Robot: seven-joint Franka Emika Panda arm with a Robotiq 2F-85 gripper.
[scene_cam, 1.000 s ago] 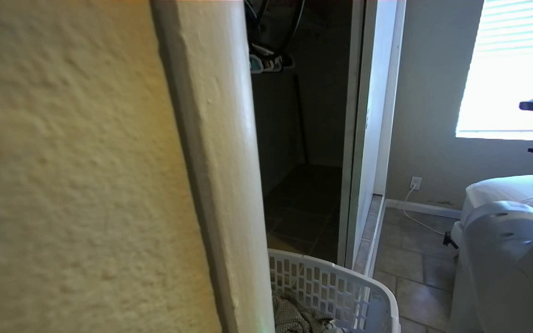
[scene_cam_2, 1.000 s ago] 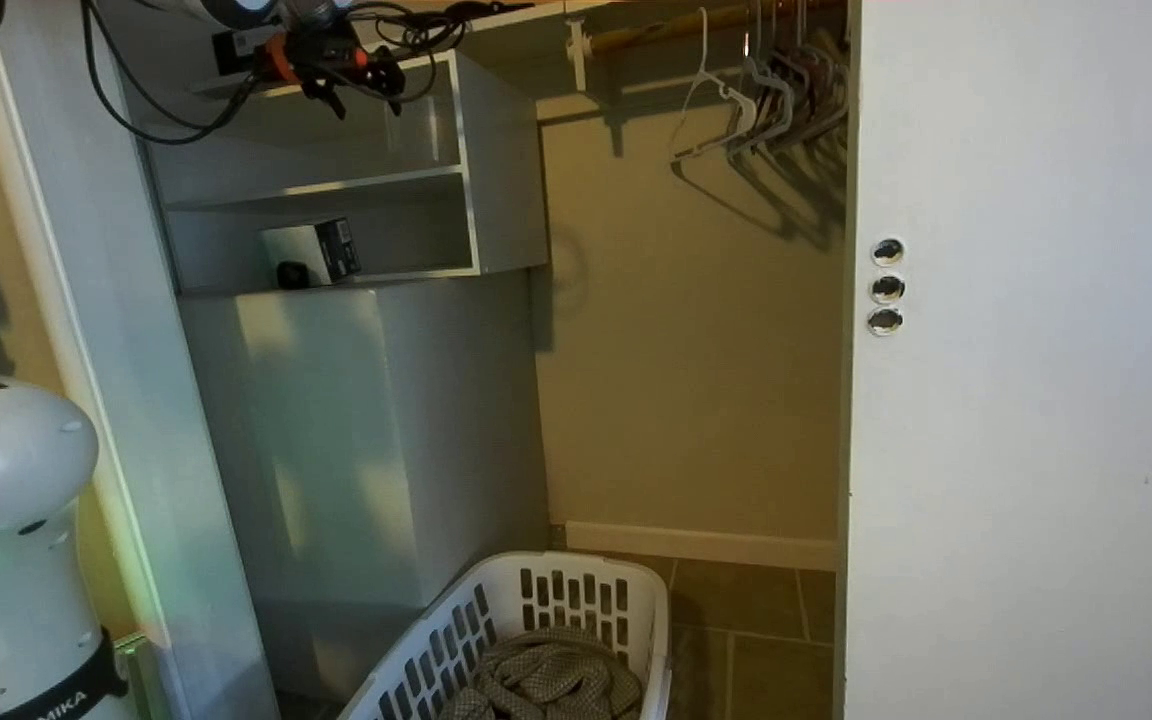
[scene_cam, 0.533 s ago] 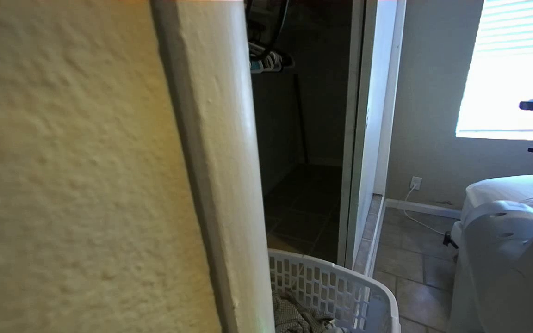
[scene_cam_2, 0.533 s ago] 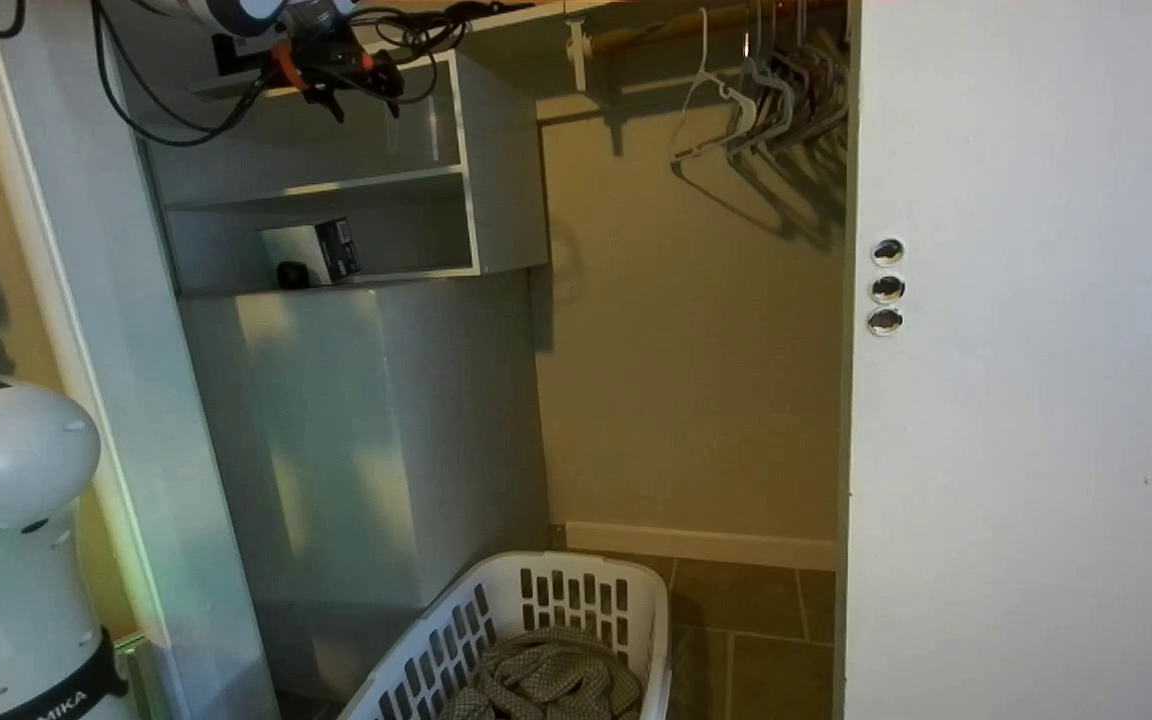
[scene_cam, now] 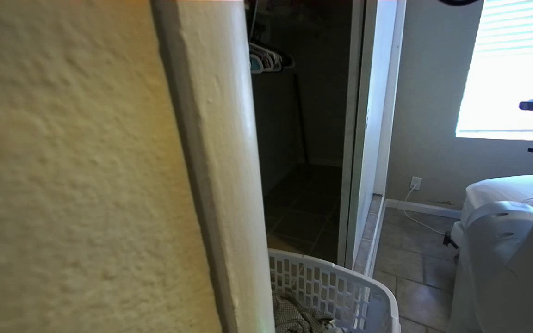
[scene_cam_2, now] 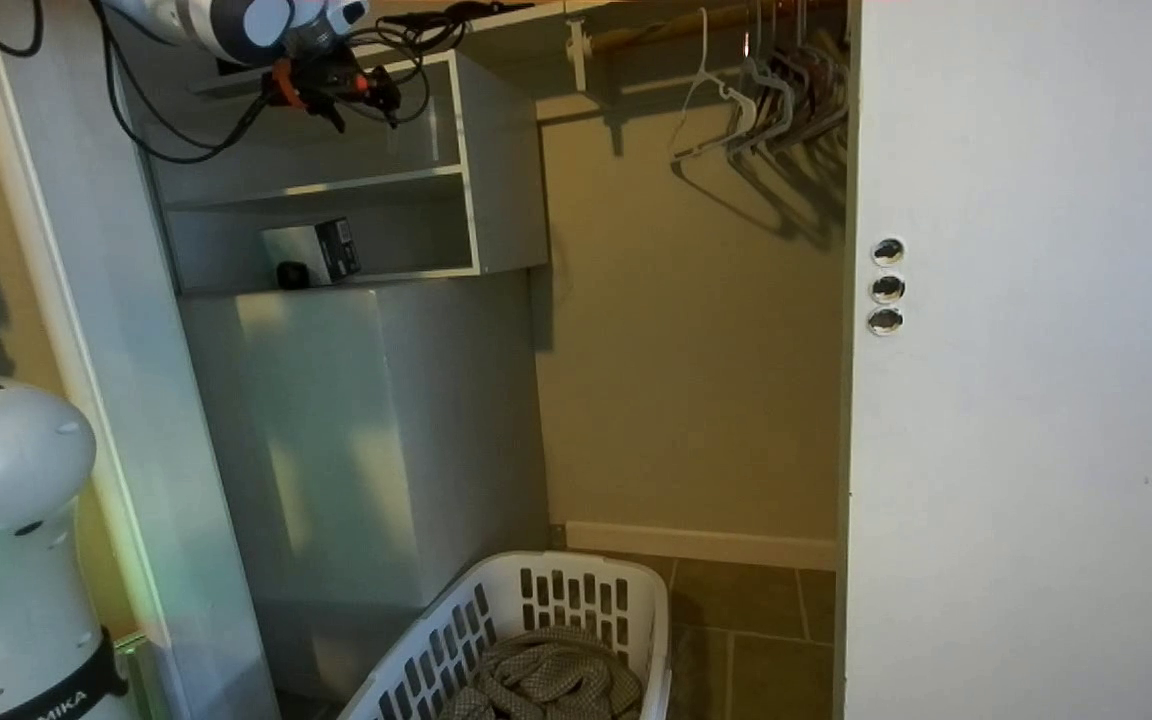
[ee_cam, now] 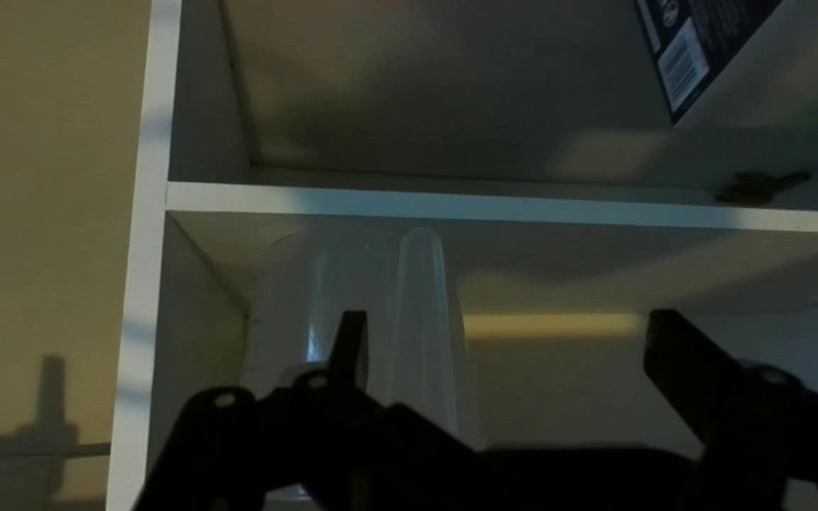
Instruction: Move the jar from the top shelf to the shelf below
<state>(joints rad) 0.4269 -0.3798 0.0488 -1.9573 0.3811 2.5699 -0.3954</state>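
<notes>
The jar is a clear plastic container [ee_cam: 380, 284] on the top shelf, close to the side panel. It shows faintly in an exterior view [scene_cam_2: 428, 140]. In the wrist view it has a long rounded ridge or handle, and its lower part in the picture is hidden behind my gripper. My gripper [ee_cam: 505, 319] is open with nothing between its fingers; its left finger overlaps the jar in the picture, and I cannot tell if they touch. In an exterior view my gripper [scene_cam_2: 368, 122] is in front of the top shelf [scene_cam_2: 366, 184]. The shelf below [scene_cam_2: 416, 273] shows under it.
A box [scene_cam_2: 311, 250] and a small dark object [scene_cam_2: 292, 275] stand on the shelf below, left of its right end. Cables [scene_cam_2: 186, 150] hang from the arm. Hangers [scene_cam_2: 766, 110] hang on a rod to the right. A laundry basket [scene_cam_2: 656, 620] stands on the floor.
My gripper has come down slightly in front of the top shelf, and more of the arm shows above it. The hanging cables have shifted. The jar has not visibly moved.
</notes>
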